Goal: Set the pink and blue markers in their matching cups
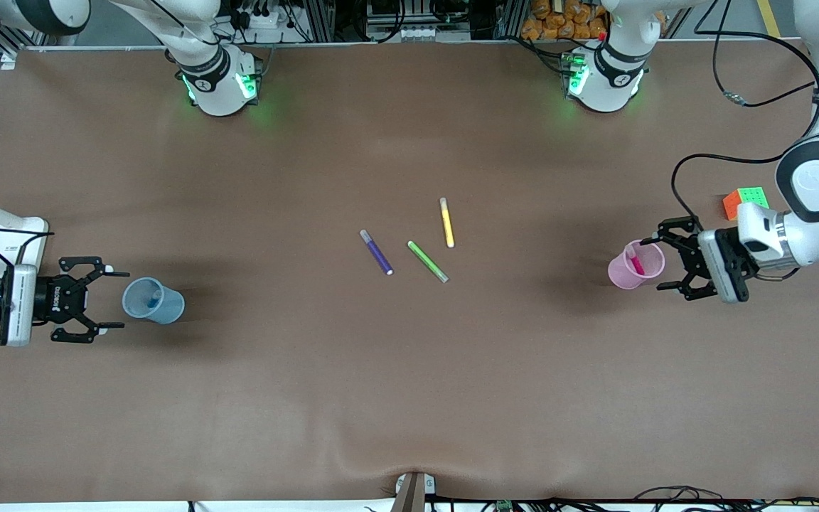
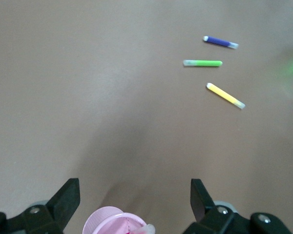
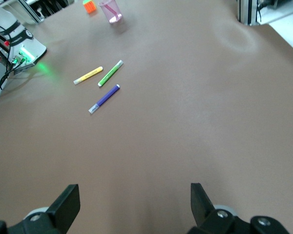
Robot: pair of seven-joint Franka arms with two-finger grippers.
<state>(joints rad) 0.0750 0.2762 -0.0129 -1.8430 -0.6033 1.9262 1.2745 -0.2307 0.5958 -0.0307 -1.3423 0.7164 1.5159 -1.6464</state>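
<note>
White "ROBOTIQ" lettering marks the right gripper (image 1: 97, 300) beside blue cup (image 1: 153, 301).

Brown mat covers desk (image 1: 409, 398), creased at its near edge. Cables and metal framing (image 1: 381, 21) line far edge.

From high across the table we face both bases; each wrist camera looks low over the table, sharing the purple marker (image 1: 377, 252) (image 2: 220, 42) (image 3: 104, 99).

Robotics lab, brown-covered table (image 1: 409, 398), aluminium framing (image 1: 395, 21), cables (image 1: 736, 92)
</note>
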